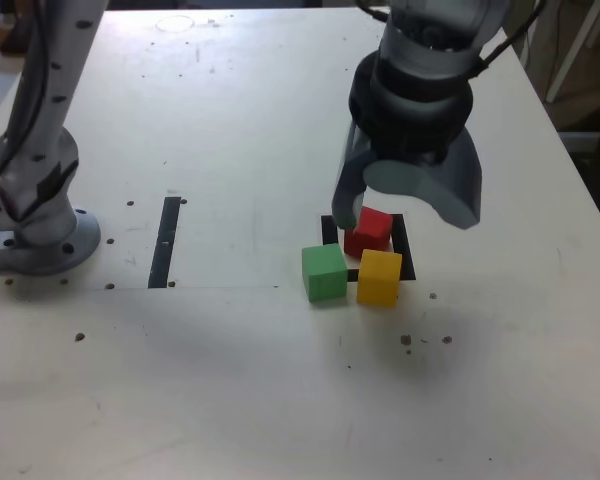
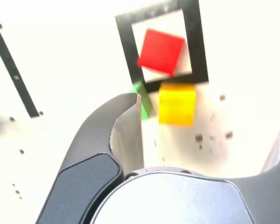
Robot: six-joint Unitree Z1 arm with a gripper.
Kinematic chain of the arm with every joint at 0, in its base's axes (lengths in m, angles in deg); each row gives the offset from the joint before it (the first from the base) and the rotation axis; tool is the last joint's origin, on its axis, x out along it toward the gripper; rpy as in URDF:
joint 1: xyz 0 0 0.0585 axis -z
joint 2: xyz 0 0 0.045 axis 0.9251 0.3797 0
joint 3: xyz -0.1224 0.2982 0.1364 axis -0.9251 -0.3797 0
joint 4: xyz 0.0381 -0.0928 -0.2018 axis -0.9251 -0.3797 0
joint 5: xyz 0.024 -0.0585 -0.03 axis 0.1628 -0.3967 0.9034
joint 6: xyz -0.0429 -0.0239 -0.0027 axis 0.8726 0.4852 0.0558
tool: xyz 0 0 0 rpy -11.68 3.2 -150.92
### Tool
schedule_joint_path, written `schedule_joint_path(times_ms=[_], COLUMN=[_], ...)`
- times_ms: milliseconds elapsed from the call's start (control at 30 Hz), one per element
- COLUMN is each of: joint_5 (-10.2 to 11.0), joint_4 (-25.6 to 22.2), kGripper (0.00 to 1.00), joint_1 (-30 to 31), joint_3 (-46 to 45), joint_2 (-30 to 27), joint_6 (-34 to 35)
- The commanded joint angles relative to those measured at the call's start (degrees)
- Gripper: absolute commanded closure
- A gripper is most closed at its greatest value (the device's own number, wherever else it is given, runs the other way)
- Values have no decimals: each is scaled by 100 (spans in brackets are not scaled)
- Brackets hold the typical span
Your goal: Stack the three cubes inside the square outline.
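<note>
The red cube (image 1: 370,230) (image 2: 161,51) sits turned at an angle inside the square outline (image 1: 404,245) (image 2: 196,42). Against the outline's near edge stand the green cube (image 1: 325,272) and the yellow cube (image 1: 379,278) side by side, green on the exterior view's left. In the wrist view the yellow cube (image 2: 177,103) shows fully, while the green cube (image 2: 143,100) is mostly hidden behind one finger. My gripper (image 1: 402,205) (image 2: 205,121) hangs over the outline with its jaws spread wide and nothing between them.
A straight black strip (image 1: 165,240) (image 2: 11,70) lies on the white table to the exterior view's left of the cubes. The arm's grey base (image 1: 40,235) is bolted at the far left. The table's right edge (image 1: 580,170) runs close by.
</note>
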Motion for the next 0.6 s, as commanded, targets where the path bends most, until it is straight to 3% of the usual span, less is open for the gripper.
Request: schedule_joint_path(times_ms=[0, 300, 567], joint_5=[-68, -333, -393], joint_4=[-55, -35, 23], kGripper=[0, 1, 1], joint_1=[65, 152, 152], joint_3=[36, 70, 54], joint_2=[101, 324, 459], joint_6=[51, 157, 161])
